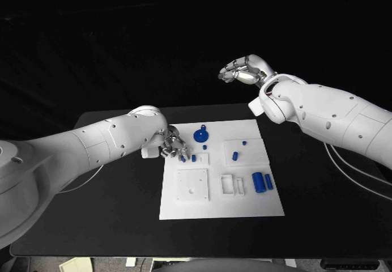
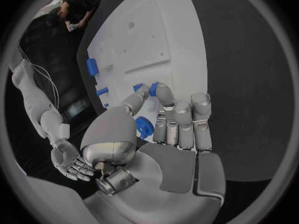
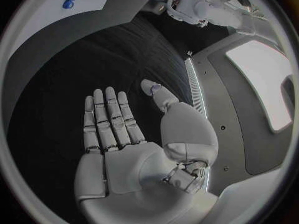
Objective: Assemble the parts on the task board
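Over the white board's (image 1: 220, 212) left edge, the left hand (image 1: 172, 148) pinches a small blue part (image 2: 153, 88). The right hand (image 1: 240, 71) hovers beyond the bench (image 1: 114, 232), fingers spread, holding nothing. A blue disc (image 1: 201, 135) lies nearby.

A plain white rectangular task board (image 1: 220, 204) lies on a matte black tabletop (image 1: 106, 226). The small plastic parts (image 1: 260, 181) on it are bright blue, including a round blue disc (image 1: 201, 135). Each silver metal robot hand (image 1: 174, 148) (image 1: 238, 70) ends a glossy white arm (image 1: 81, 147).
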Available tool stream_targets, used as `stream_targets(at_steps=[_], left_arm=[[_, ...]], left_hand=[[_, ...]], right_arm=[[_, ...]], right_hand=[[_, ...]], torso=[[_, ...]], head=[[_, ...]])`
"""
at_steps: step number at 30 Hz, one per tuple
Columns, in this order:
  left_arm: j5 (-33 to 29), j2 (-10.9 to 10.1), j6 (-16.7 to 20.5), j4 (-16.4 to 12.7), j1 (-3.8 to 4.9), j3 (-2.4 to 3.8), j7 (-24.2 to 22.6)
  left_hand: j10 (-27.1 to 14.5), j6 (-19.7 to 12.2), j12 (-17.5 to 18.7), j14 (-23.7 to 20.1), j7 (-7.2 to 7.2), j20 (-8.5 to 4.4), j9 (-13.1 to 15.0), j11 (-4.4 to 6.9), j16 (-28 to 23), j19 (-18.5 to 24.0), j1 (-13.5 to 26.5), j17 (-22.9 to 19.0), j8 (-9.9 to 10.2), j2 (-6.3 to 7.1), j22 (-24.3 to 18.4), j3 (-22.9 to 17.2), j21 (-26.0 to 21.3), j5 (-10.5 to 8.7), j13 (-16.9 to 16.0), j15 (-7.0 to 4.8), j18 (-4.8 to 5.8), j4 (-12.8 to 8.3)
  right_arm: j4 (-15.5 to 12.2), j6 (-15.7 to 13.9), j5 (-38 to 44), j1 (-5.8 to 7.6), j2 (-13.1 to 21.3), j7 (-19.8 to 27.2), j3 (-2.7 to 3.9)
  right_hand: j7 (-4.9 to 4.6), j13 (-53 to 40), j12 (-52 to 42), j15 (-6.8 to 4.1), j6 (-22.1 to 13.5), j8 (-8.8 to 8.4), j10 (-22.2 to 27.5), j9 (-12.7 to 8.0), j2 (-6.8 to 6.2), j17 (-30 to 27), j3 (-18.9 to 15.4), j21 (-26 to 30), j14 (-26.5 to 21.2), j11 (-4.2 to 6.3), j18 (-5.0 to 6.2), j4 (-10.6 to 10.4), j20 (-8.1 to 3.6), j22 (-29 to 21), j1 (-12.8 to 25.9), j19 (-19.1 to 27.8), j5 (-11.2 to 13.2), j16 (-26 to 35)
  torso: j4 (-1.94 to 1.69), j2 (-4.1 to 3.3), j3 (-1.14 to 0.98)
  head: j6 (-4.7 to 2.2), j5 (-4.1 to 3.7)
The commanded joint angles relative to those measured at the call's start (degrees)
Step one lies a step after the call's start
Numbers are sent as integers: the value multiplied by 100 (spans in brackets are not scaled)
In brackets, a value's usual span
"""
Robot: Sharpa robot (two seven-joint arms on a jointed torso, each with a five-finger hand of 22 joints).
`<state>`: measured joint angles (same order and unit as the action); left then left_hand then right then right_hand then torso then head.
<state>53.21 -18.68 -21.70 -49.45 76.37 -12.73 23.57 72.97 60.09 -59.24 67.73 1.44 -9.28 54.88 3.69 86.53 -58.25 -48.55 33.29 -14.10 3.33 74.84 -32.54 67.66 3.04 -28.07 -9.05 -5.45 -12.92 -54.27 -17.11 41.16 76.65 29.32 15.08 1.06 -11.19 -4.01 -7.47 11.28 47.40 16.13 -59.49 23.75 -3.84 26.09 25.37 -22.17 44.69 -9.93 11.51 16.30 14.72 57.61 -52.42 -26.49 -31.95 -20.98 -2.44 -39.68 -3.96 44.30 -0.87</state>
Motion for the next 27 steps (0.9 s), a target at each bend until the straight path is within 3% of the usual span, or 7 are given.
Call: stream_targets(at_steps=[1, 27], left_arm=[[-30, 13, -55, -51, -42, -17, -20], [-34, -33, -171, -75, -42, -19, 107]], left_hand=[[28, -153, 6, 52, 140, -569, -13, -7, 30, 32, 13, -8, 10, 58, -10, 38, 19, -20, 2, -77, -135, -5], [35, -77, 7, 54, 121, -570, -25, 9, 32, 31, 18, -10, -35, 100, -20, 109, 16, -20, 2, -92, -144, -6]], right_arm=[[-4, 29, 26, -1, 3, 15, 5], [-3, 31, 26, -4, -4, 18, 5]], right_hand=[[-22, 8, 34, 9, -16, 29, -27, -9, 5, -10, 15, 30, -37, -12, 114, -19, 22, 8, 8, 15, -28, -20], [-22, 8, 37, 10, -17, 31, -27, -12, 5, -19, 15, 31, -40, -13, 116, -19, 24, 10, 7, 16, -28, -28]], torso=[[1, 0, 3], [0, 1, 4]], head=[[5, -7], [14, -10]])
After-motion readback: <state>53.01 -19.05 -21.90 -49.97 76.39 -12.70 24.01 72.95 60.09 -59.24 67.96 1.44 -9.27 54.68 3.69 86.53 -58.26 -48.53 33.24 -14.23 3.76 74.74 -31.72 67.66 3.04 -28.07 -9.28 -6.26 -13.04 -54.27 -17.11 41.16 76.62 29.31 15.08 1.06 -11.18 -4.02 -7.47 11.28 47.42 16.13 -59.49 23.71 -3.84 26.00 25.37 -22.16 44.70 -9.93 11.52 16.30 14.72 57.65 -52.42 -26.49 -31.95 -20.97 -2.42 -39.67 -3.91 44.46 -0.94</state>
